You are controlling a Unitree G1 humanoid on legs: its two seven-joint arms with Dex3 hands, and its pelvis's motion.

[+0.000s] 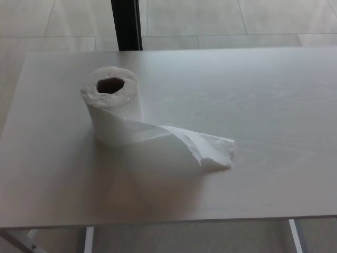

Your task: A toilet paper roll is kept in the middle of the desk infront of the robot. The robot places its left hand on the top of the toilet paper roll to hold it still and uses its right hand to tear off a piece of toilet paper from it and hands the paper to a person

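Only the desk and what lies on it show from the head view; neither of the robot's hands is in view, so nothing can be said of their fingers.

The toilet paper roll (112,108) stands upright on the pale desk (274,105), left of the middle and a little toward the far edge, its dark core hole facing up. Its top rim looks soft and slightly uneven. From the lower front of the roll 1 loose tail of paper (197,145) runs out to the right and toward the near edge, lying on the desk with a twist partway along. The tail's end is ragged and curled, and whether that last part lies flat or stands a little off the wood is hard to make out. The back of the roll is hidden from this angle.

The desk top is a light, faintly grained wood tone, its left and right edges cut off by the picture. Below the near edge, pale metal legs (88,240) show at the bottom left and bottom right, only in part. Beyond the far edge lies a floor of large light tiles (221,18), and 1 dark upright post (126,23) rises behind the desk, cut off at the top.
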